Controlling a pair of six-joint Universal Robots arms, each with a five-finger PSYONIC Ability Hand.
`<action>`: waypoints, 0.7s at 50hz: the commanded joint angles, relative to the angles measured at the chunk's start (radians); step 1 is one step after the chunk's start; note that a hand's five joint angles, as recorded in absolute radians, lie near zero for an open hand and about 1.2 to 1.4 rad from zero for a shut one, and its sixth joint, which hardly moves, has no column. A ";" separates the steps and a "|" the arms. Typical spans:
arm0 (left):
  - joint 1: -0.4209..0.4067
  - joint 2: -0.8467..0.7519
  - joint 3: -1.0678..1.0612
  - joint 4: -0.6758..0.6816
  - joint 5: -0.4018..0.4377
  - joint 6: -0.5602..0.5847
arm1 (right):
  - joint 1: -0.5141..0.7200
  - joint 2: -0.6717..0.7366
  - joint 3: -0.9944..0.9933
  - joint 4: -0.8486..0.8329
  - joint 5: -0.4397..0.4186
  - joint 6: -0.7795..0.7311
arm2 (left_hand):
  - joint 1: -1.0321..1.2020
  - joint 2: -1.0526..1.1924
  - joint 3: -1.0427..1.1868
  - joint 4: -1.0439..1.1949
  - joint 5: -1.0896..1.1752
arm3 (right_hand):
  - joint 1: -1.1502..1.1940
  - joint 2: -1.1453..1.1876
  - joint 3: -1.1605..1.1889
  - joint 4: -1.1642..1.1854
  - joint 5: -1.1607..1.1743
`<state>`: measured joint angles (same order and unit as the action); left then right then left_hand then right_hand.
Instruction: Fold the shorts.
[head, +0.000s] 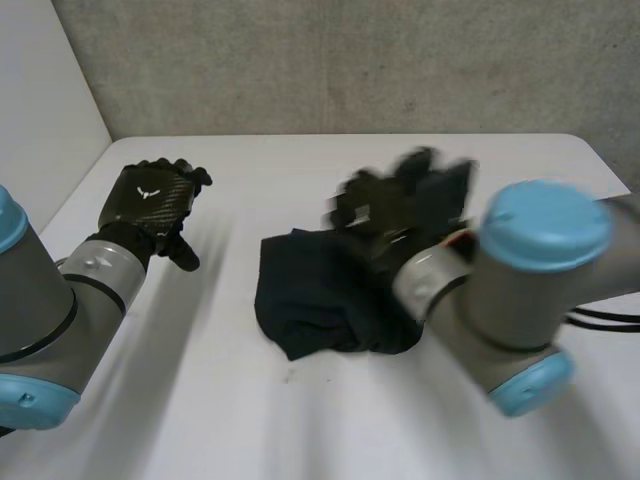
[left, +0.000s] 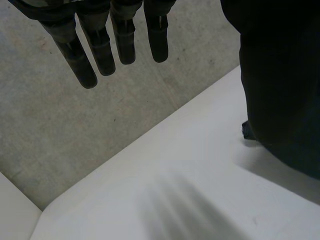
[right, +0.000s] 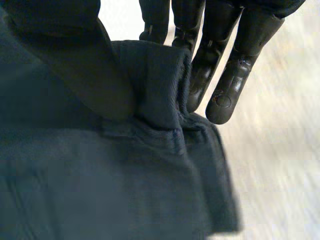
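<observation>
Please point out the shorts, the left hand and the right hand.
shorts (head: 315, 300), head view, middle of the cloth.
left hand (head: 150, 198), head view, back of the hand.
right hand (right: 227, 87), right wrist view, one finger.

White table (head: 200, 400), grey wall (head: 350, 60) behind

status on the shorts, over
Left hand open, clear of the shorts. Right hand pinching a fold of them. Shorts bunched on the table.
</observation>
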<state>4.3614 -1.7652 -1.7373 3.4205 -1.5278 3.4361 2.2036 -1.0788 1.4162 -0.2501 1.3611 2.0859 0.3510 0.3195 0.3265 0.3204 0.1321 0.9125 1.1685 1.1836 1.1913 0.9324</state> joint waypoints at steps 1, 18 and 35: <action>0.000 0.000 0.013 0.002 -0.002 -0.002 | 0.136 0.167 -0.042 -0.003 -0.279 0.051 | -0.049 -0.018 -0.025 -0.019 -0.005 | 0.484 0.228 0.213 0.205 0.289; -0.042 -0.031 0.198 -0.003 0.000 -0.118 | -0.013 -0.124 -0.049 0.005 -0.134 0.954 | -0.038 -0.006 -0.013 -0.007 0.007 | -0.738 -0.994 -1.009 -1.017 -0.932; -0.235 -0.384 0.383 -0.313 -0.133 -0.209 | -0.068 0.258 -0.330 0.400 -0.028 0.993 | -0.044 -0.012 -0.019 -0.013 0.001 | -0.738 -0.994 -1.009 -1.017 -0.932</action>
<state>4.1561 -2.0247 -1.4039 3.1963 -1.5570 3.2252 2.1318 -0.9698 1.1931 0.0222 1.2927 3.1155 0.3357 0.3083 0.3201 0.3161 0.1226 0.2035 0.2184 0.2109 0.2338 0.0627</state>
